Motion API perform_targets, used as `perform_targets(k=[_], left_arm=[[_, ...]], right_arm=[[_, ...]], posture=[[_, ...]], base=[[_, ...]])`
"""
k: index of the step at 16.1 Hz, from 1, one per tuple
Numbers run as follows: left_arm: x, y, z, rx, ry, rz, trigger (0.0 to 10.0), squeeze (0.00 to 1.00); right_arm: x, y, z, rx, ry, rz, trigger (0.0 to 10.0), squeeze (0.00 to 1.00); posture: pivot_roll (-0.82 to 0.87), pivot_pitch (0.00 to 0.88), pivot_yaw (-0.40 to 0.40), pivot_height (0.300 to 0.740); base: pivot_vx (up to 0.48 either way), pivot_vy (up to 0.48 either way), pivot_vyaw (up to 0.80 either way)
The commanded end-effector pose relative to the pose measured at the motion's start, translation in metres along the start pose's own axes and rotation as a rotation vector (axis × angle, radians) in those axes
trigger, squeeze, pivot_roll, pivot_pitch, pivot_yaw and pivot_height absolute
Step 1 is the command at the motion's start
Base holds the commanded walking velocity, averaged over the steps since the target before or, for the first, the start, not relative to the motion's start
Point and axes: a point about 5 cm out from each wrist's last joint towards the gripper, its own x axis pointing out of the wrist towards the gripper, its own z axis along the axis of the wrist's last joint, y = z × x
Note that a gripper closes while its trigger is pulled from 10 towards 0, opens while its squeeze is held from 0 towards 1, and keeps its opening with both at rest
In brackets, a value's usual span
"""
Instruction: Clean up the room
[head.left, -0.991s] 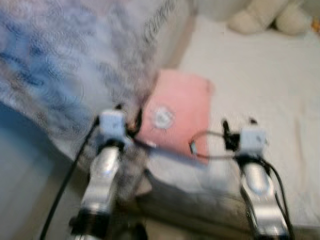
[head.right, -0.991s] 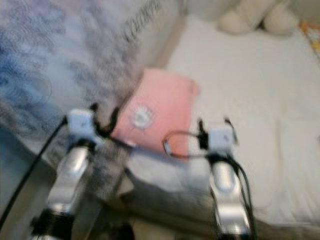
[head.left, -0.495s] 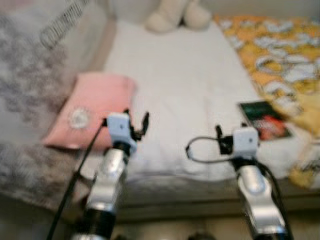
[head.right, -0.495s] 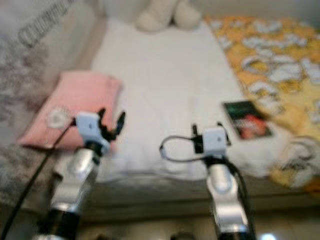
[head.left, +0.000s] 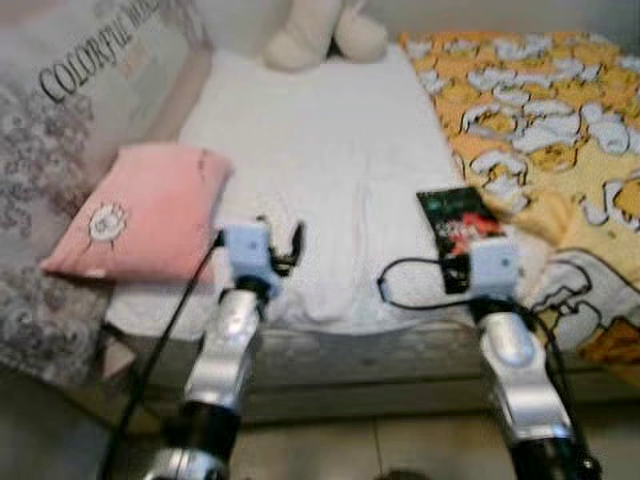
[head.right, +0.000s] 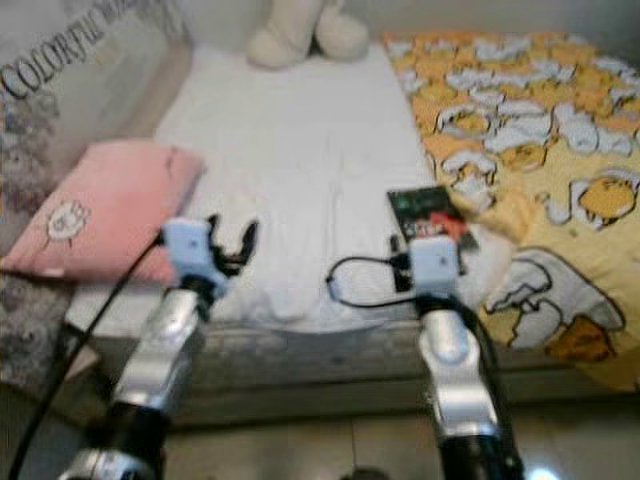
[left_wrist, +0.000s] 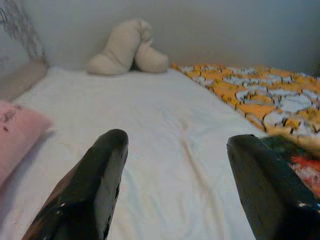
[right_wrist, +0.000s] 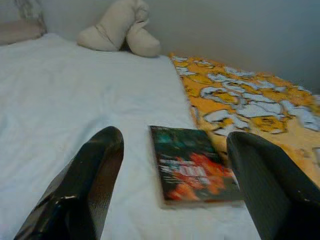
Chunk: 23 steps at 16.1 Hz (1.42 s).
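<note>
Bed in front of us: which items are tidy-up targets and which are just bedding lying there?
Likely for the job:
- book, lying flat on the white sheet, between the open fingers of the right gripper
- left gripper, open, hovering over bare sheet

Just lying about:
- pink pillow
- yellow patterned blanket
- cream plush toy
- grey lettered cushion

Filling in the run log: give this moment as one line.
scene: bed | left gripper: open, empty | right gripper: open, before book | pink pillow on bed

My head cameras look down over the bed (head.left: 330, 150); both wrist cameras skim low, sharing the plush toy (left_wrist: 125, 47).
</note>
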Motion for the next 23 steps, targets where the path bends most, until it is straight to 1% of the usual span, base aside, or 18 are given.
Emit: perform_targets(k=[1, 2, 6, 8, 12, 13, 14, 15, 16, 19, 23], left_arm=[[0.003, 0.010, 0.002, 0.019, 0.009, 0.044, 10.0, 0.00], [0.006, 0.011, 0.002, 0.000, 0.016, 0.064, 10.0, 0.00], [0.007, 0.007, -0.001, 0.000, 0.021, 0.047, 10.0, 0.00], [0.009, 0.007, 0.000, 0.005, 0.021, 0.055, 10.0, 0.00], [0.011, 0.008, -0.001, 0.002, 0.029, 0.071, 10.0, 0.00], [0.011, 0.006, 0.000, 0.083, 0.015, 0.061, 10.0, 0.00], [0.010, 0.005, 0.001, 0.111, 0.006, 0.059, 10.0, 0.00], [0.011, 0.003, 0.000, 0.104, 0.017, 0.046, 10.0, 0.00], [0.012, 0.002, 0.000, 0.075, 0.021, 0.040, 10.0, 0.00], [0.011, 0.005, 0.001, 0.020, 0.011, 0.064, 10.0, 0.00], [0.012, 0.010, 0.001, -0.005, 0.013, 0.100, 10.0, 0.00]], right_arm=[[0.003, 0.007, 0.005, 0.025, -0.022, 0.023, 10.0, 0.00], [0.003, 0.009, 0.005, 0.024, -0.025, 0.036, 10.0, 0.00], [0.006, 0.010, 0.004, 0.023, -0.023, 0.049, 10.0, 0.00], [0.007, 0.011, 0.004, 0.022, -0.019, 0.051, 10.0, 0.00], [0.006, 0.017, 0.003, 0.021, -0.023, 0.083, 10.0, 0.00], [0.005, 0.018, 0.002, 0.016, -0.018, 0.097, 10.0, 0.00], [0.005, 0.018, 0.001, 0.013, -0.015, 0.099, 10.0, 0.00], [0.005, 0.019, 0.000, 0.010, -0.008, 0.101, 10.0, 0.00], [0.004, 0.019, -0.001, 0.007, 0.000, 0.102, 10.0, 0.00], [0.003, 0.019, -0.002, 0.013, 0.001, 0.101, 10.0, 0.00], [0.002, 0.019, -0.005, 0.012, 0.011, 0.102, 10.0, 0.00]], posture=[[-0.19, 0.000, 0.052, 0.740], [-0.19, 0.000, 0.052, 0.740], [-0.19, 0.000, 0.054, 0.740], [-0.19, 0.000, 0.054, 0.740], [-0.19, 0.000, 0.053, 0.740], [-0.19, 0.000, 0.053, 0.740], [-0.19, 0.000, 0.053, 0.740], [-0.19, 0.000, 0.052, 0.740], [-0.19, 0.000, 0.053, 0.740], [-0.19, 0.000, 0.054, 0.740], [-0.19, 0.000, 0.055, 0.740]], base=[[0.000, -0.454, 0.00], [0.000, -0.454, 0.00], [0.000, -0.450, 0.00], [0.000, -0.450, 0.00], [0.000, -0.433, 0.00], [0.000, -0.416, 0.00], [0.255, -0.405, 0.00], [0.000, 0.000, 0.00], [0.274, 0.000, 0.00], [0.411, 0.000, 0.00], [0.480, 0.000, 0.00]])
